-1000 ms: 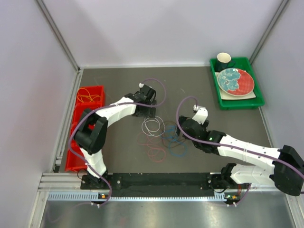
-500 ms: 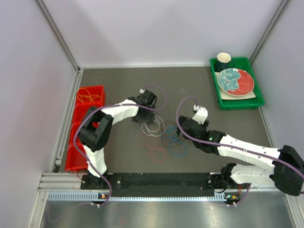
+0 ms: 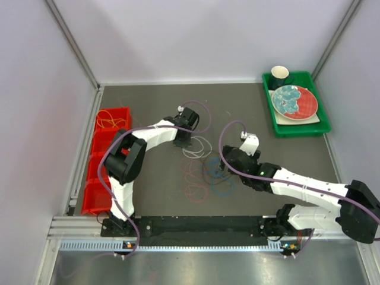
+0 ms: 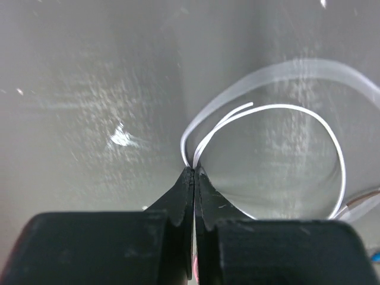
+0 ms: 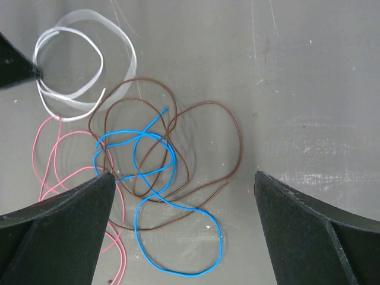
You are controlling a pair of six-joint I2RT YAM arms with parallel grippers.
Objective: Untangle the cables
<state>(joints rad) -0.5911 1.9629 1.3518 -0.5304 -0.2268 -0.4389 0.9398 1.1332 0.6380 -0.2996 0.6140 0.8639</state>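
Your left jaws are pinching shut on the white cable [image 4: 285, 107], tips pressed together with two strands coming out right at the pinch. The rest of the loop is arcing away to the right, and you cannot tell whether it is lifting off the bench [image 3: 148, 107] or lying on it. Your right jaws are standing wide open, gripping nothing, hovering over the middle of the heap. Under them the blue cable [image 5: 184, 274] is weaving through the brown cable [image 5: 237, 136] at several crossings. The pink cable [image 5: 54, 160] is lying just beside those two, and the white loop is sitting at the heap's edge, near the top of the pink. The orange-yellow cable [image 3: 110, 120] is resting well apart in the red bin [image 3: 98, 178] at the left of the bench. You are handling thin, very light, springy wire. It is probably holding its coil shape, sliding easily on the bench and dragging a neighbour along wherever two loops are hooked. It is likely slipping out of any loose pinch too, so you are best taking each cable on a free outer arc, away from the crossings. For the blue, the big lower loop lying clear of the brown is looking like the cleanest spot.
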